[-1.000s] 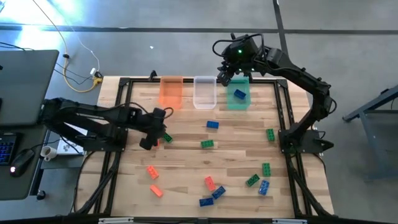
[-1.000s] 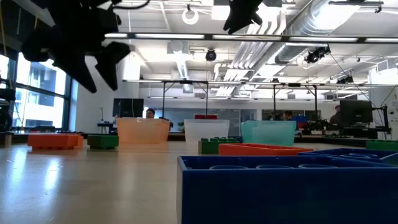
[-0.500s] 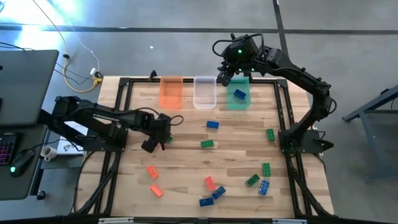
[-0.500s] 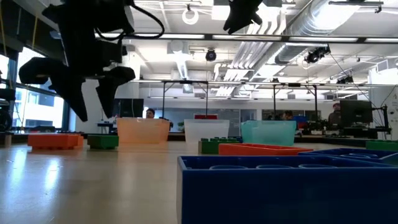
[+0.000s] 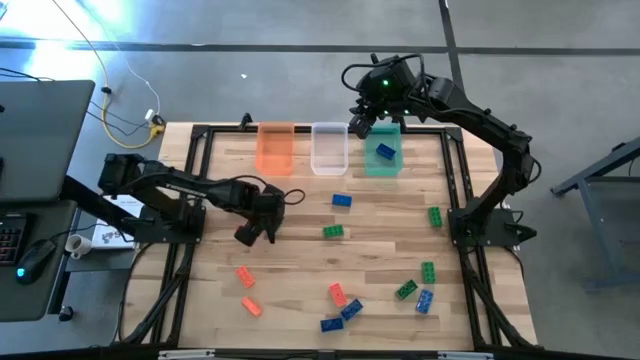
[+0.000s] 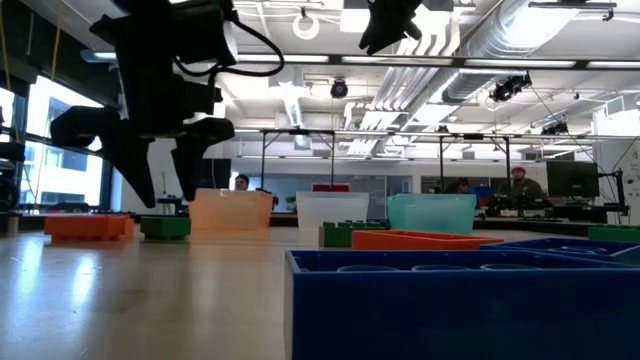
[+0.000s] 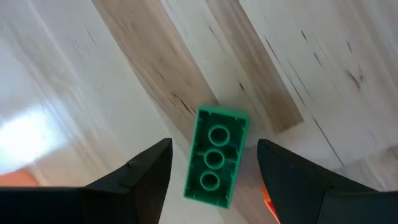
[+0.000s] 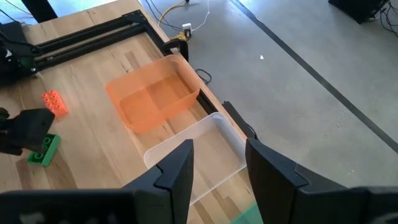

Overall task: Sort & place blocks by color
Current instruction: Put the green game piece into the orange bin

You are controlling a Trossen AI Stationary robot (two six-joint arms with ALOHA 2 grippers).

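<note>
Hovering spread over a green block (image 7: 214, 157) lying on the wooden surface (image 5: 300, 255) left of centre, the left tool (image 5: 256, 222) must drop and pinch it, while the right tool (image 5: 362, 122), parted and empty, waits above the far tubs

No readable text, labels, brands, numbers or signs anywhere: none on the blocks (image 5: 333, 231), bins (image 5: 275, 148), bench (image 5: 300, 270) or arms, and nothing legible in the room behind
</note>
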